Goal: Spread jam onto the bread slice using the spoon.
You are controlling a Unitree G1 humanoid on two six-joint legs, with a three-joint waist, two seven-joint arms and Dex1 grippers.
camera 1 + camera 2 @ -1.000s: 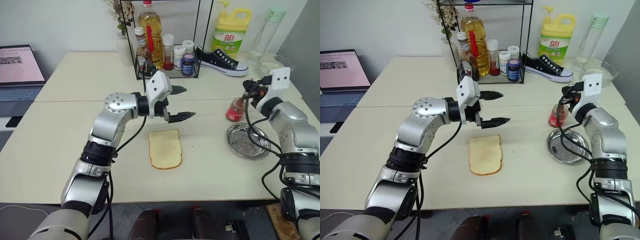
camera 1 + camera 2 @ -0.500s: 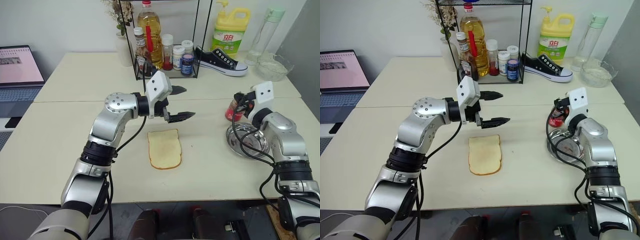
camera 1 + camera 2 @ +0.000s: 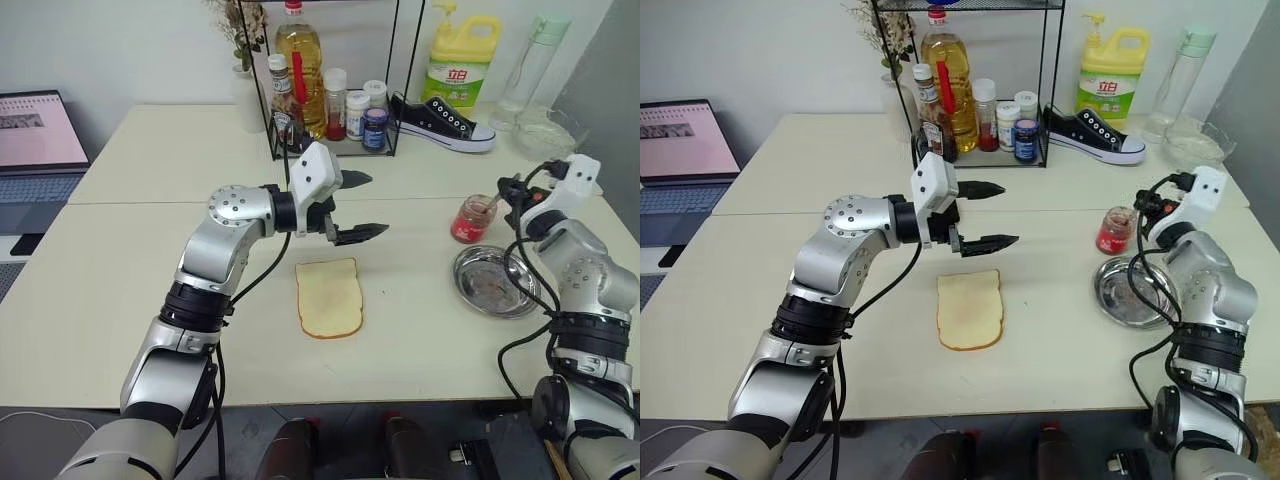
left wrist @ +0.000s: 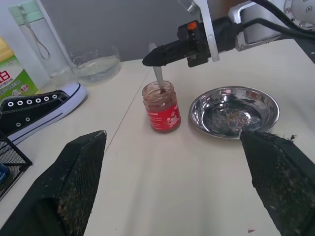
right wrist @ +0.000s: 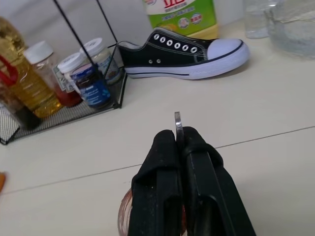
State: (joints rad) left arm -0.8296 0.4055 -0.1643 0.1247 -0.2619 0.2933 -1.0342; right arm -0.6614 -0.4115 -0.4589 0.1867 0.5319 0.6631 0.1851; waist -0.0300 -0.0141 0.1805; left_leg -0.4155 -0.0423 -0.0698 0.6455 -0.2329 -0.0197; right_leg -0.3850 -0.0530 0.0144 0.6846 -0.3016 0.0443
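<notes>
The bread slice lies flat on the table's middle, pale with a thin tan crust. Above and just behind it my left gripper hovers open and empty, pointing right. To the right stands the small jar of red jam, also seen as the jam jar. The spoon stands in the jar, handle up. My right gripper is shut on the top of that handle, and the spoon's tip pokes out between its fingers.
A round steel dish sits just in front of the jar. A wire rack of bottles, a black sneaker, a detergent bottle and a glass bowl line the back. A laptop stands far left.
My right hand has swung over the jar and back out to the right while rolling, still gripping the spoon in the jar. The left arm and bread have stayed put.
</notes>
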